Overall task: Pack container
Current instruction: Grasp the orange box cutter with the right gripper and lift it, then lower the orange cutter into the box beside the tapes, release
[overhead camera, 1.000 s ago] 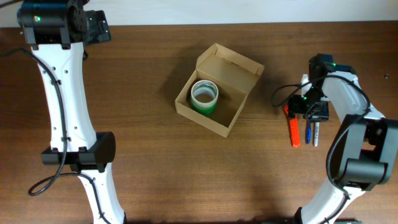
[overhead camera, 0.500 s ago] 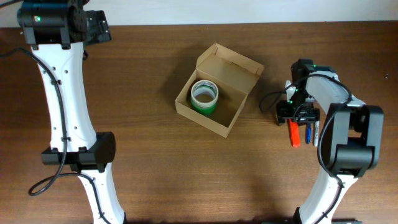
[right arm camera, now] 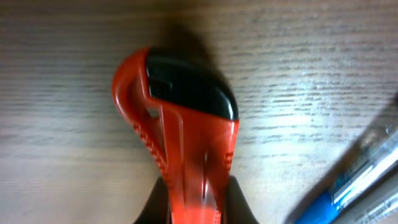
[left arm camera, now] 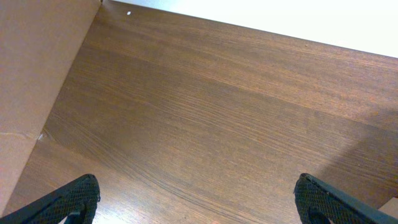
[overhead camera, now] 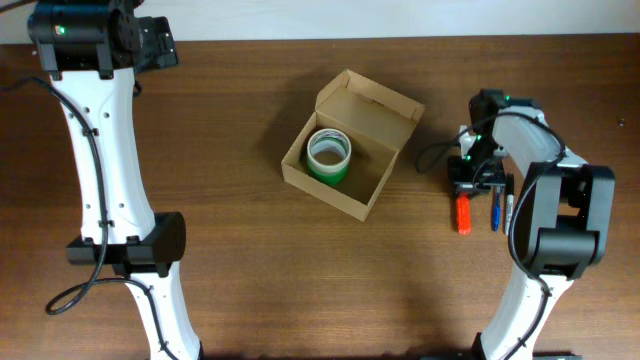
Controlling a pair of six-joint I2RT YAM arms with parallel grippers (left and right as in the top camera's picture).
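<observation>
The container (overhead camera: pixel 350 145) is a tan cardboard box at the table's middle, its flap lid standing open at the upper right. A green tape roll (overhead camera: pixel 328 155) lies inside it. To the right, my right gripper (overhead camera: pixel 470 188) is down on the table, shut on a red cutter (overhead camera: pixel 461 213) with a black end. In the right wrist view the dark fingers (right arm camera: pixel 239 202) squeeze the red cutter (right arm camera: pixel 186 124) from both sides, my right gripper (right arm camera: pixel 198 208) low in frame. My left gripper (left arm camera: pixel 199 205) hangs open over bare wood at the far left, holding nothing.
Two pens, one of them blue (overhead camera: pixel 494 212), lie just right of the red cutter; the blue pen (right arm camera: pixel 348 186) shows at the right wrist view's edge. A flat tan surface (left arm camera: pixel 37 74) fills the left of the left wrist view. The left arm's base (overhead camera: pixel 125 245) stands at the left.
My right gripper swung left over the red cutter and closed on it; the cutter now lies straighter and slightly further left. The left arm has stayed still.
</observation>
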